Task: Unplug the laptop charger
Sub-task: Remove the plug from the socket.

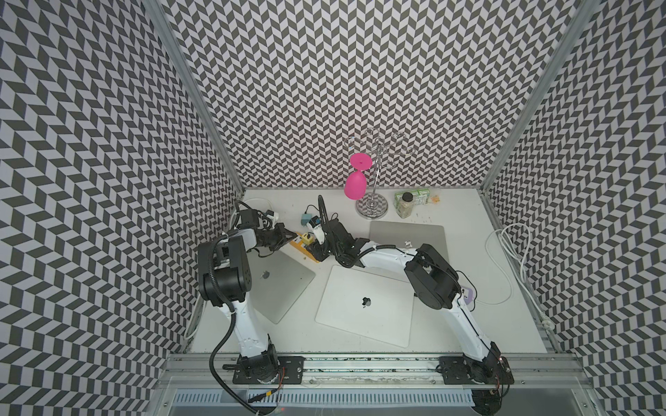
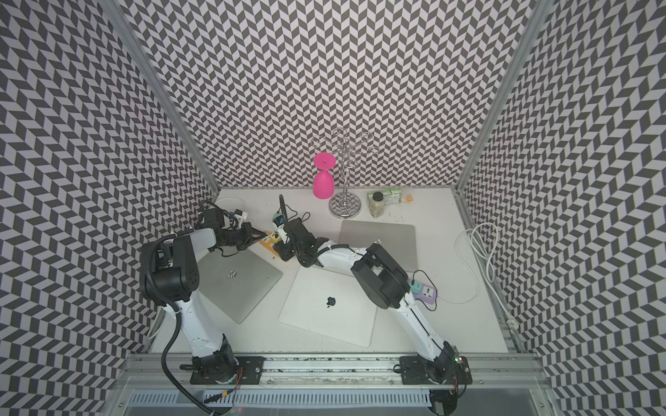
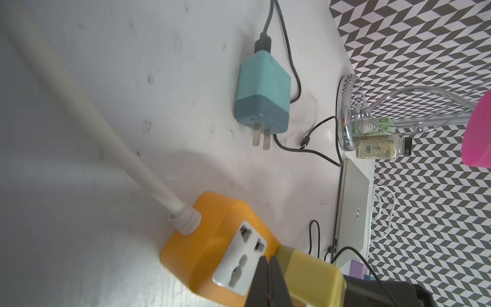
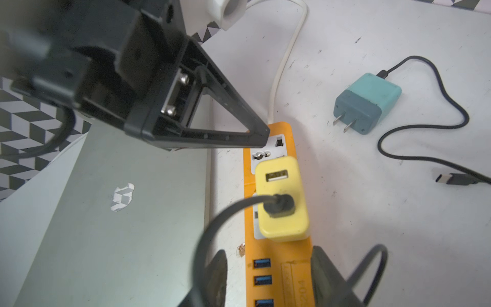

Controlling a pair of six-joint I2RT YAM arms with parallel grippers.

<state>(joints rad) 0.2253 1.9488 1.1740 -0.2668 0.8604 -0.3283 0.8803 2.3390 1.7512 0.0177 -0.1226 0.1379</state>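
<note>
Charger sits plugged in the strip — left gripper pressed together, tip on it, right gripper spread — I'd pinch the charger's sides, pull straight out

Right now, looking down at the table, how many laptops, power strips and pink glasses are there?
Laptops: 3
Power strips: 2, one orange and one purple
Pink glasses: 1
Total: 6
</note>
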